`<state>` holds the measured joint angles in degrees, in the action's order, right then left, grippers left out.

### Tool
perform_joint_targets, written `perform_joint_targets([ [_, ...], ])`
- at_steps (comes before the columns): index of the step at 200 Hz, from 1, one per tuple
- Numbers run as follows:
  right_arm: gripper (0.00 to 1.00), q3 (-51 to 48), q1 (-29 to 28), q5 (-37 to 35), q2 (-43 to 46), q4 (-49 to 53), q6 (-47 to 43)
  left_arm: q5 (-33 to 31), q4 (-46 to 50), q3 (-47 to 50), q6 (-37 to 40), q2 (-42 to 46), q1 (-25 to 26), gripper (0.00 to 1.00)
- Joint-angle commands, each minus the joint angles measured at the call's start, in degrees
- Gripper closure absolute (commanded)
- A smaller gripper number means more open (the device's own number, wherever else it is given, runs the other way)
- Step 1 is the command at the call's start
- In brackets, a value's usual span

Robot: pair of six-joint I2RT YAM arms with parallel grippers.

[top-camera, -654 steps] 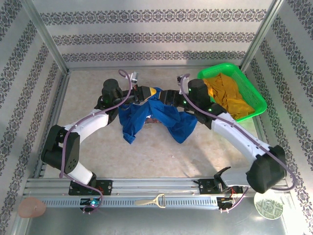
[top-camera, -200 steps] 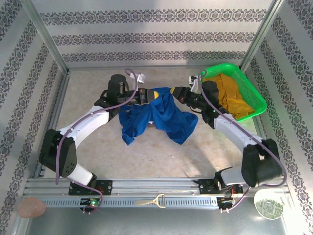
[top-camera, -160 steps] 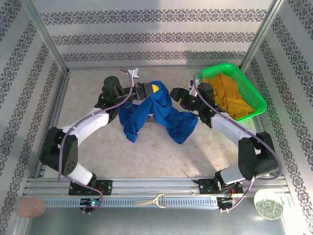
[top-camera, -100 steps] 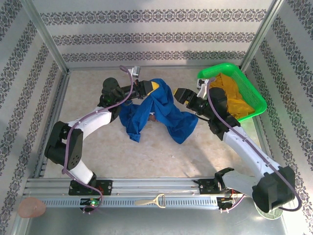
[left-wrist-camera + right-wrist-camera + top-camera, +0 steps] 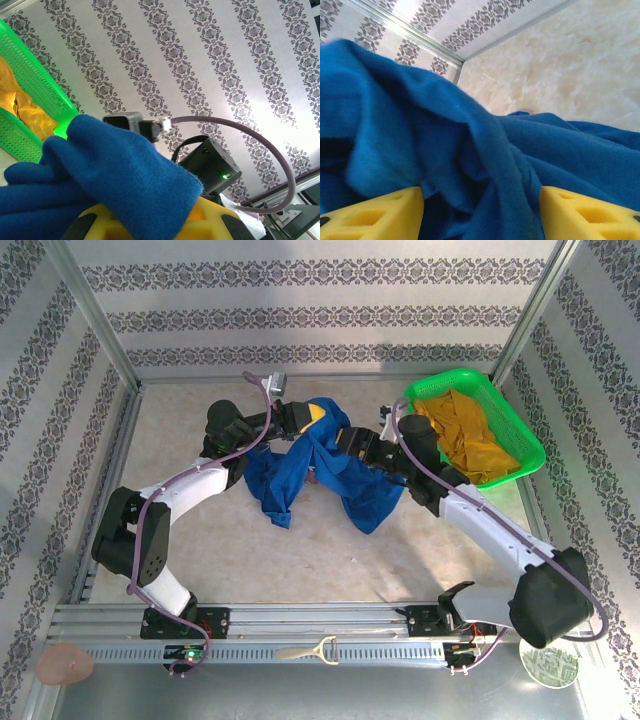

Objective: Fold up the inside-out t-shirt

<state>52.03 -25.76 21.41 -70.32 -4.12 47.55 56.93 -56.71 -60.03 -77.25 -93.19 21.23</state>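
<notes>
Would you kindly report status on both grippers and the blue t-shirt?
Left gripper shut on t-shirt, holding it bunched. Right gripper open, jaws astride a fold. T-shirt crumpled, unfolded. Green basket alongside, apart.

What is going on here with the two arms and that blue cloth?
Two robot arms are working on a crumpled blue t-shirt on the table. The left end effector is shut on a bunch of the cloth, held up at the far side, the rest hanging down in a heap. The right end effector is open, with a fold of the shirt between its fingers. A mustard garment lies in the green basket at the far right. The shirt is not yet folded.
</notes>
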Motion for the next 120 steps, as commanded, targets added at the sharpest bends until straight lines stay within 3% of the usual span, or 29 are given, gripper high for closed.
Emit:
perform_joint_targets([
  [1,0.41,0.1,0.4,-2.3,6.1,0.0,-1.7,-0.1,-3.8,-1.2,0.3,0.2,-0.7,1.00],
  [32,0.45,1.4,0.1,0.3,7.5,1.3,-3.2,0.0,-4.0,-1.4,0.3,-0.2,-0.6,1.00],
  [120,0.65,7.5,-2.8,2.8,-1.6,-1.3,-4.2,0.9,-3.8,-2.0,0.2,-0.4,-0.7,1.00],
])
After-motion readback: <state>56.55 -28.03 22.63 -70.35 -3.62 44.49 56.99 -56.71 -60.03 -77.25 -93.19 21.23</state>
